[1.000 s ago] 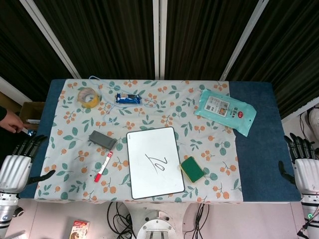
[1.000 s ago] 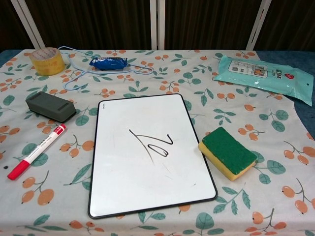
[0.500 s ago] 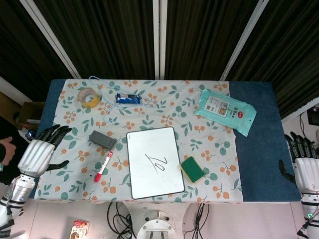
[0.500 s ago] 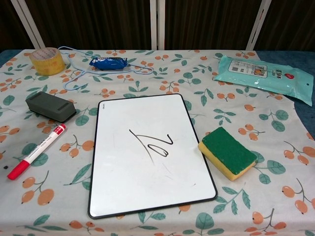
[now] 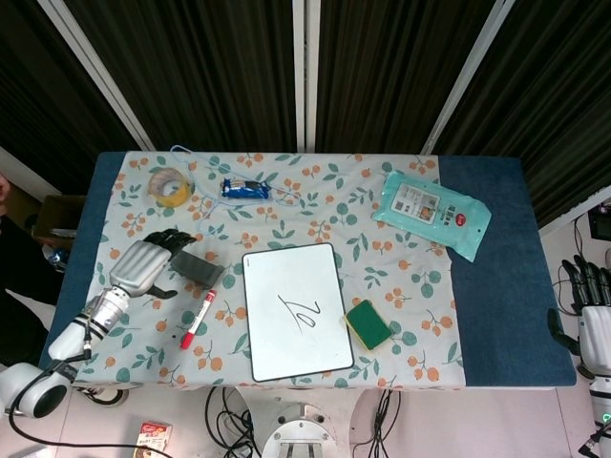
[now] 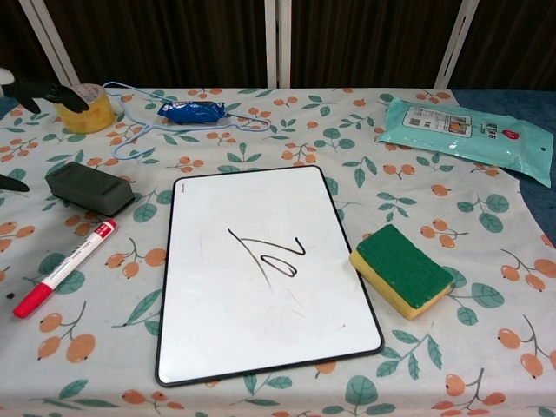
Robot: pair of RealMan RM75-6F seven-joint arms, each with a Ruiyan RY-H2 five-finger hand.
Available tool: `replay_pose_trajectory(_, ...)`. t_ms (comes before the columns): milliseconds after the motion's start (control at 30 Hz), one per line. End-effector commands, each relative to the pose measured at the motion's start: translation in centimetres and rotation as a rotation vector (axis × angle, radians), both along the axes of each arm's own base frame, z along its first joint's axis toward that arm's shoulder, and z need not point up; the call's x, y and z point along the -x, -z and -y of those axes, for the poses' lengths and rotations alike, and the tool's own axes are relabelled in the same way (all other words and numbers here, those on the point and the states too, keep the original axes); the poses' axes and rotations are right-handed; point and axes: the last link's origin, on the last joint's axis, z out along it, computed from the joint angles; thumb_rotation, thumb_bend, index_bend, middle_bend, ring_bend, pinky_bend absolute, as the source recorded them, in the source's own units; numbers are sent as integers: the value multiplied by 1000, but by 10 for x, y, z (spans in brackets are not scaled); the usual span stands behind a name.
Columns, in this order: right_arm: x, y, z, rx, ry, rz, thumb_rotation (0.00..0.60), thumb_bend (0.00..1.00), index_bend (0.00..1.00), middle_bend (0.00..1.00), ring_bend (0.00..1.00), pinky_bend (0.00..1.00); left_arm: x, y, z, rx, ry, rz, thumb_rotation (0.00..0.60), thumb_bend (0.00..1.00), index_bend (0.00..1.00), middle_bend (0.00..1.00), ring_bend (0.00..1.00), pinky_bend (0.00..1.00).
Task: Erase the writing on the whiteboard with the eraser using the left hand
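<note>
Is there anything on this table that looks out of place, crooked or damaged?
Nothing looks damaged or spilled. The whiteboard lies slightly rotated on the table, and a loose blue cord sprawls beside the tape roll.

Marker (image 5: 197, 320) in front of eraser (image 5: 197, 268), left of whiteboard (image 5: 295, 311)

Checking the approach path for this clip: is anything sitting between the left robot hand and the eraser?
Nothing visible is in the way. The left robot hand hovers just left of the grey eraser, its fingers reaching over the eraser's left end. The red marker lies nearer the robot, off that line.
</note>
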Motion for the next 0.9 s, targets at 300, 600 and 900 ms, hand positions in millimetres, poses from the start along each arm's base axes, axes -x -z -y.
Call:
replay_pose_trajectory(300, -1, 7, 4, -23, 1, 1, 600, 366, 0, 0, 0, 0, -1, 34, -20, 70, -29, -43, 600, 107, 161, 138, 89, 190)
replay_pose_trajectory(600, 2, 5, 3, -18, 15, -3, 600, 367, 0, 0, 0, 0, -7, 47, -31, 95, -28, -57, 600, 173, 190, 160, 108, 196)
replay_pose_trajectory(900, 1, 5, 4, -19, 18, -6, 600, 366, 0, 0, 0, 0, -4, 55, -35, 93, -31, -71, 600, 179, 238, 167, 117, 196)
